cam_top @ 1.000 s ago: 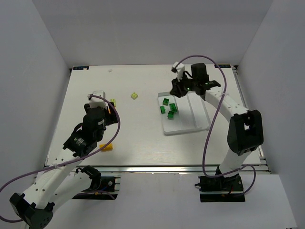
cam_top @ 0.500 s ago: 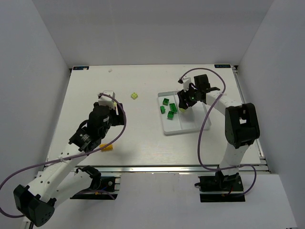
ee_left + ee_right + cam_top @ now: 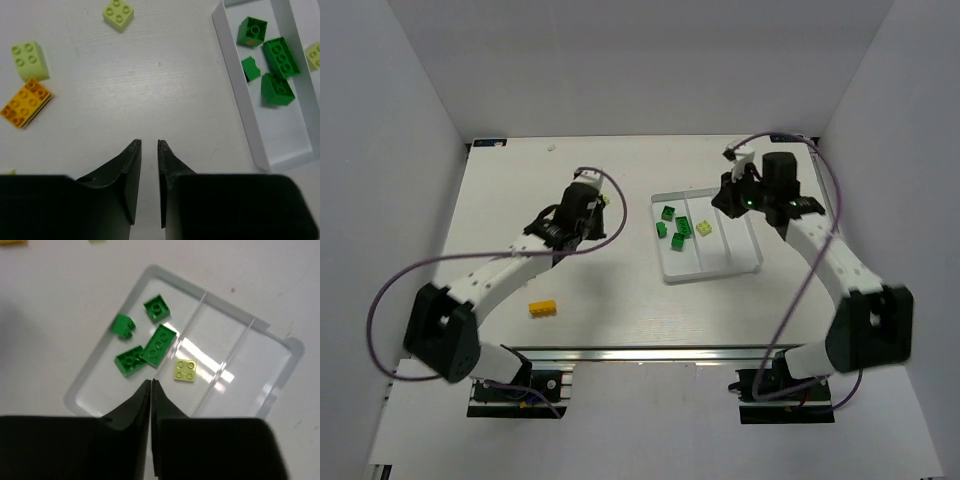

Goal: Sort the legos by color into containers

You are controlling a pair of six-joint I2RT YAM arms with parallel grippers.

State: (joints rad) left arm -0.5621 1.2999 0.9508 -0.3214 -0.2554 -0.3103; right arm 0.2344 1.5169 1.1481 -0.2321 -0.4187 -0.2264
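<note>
The white tray [image 3: 745,262] has several dark green legos [image 3: 675,226] in its left compartment and one pale yellow-green lego [image 3: 704,228] in the middle one. My right gripper [image 3: 733,199] hangs above the tray's far end, shut and empty [image 3: 151,381]. In its view the pale lego [image 3: 185,370] lies just right of the tips and the green legos [image 3: 160,344] just ahead. My left gripper [image 3: 585,212] hovers over bare table left of the tray, jaws slightly apart and empty [image 3: 148,142]. Ahead of it lie two pale legos [image 3: 118,14] [image 3: 30,60] and an orange-yellow lego [image 3: 26,101].
Another orange-yellow lego [image 3: 543,307] lies on the table near the front left. The tray's right compartment [image 3: 255,375] holds nothing. White walls close in the table on the left, back and right. Purple cables loop off both arms.
My left arm has swung right and forward, to the middle of the table. My right gripper has left the pale lego in the middle compartment and drawn back to the right.
</note>
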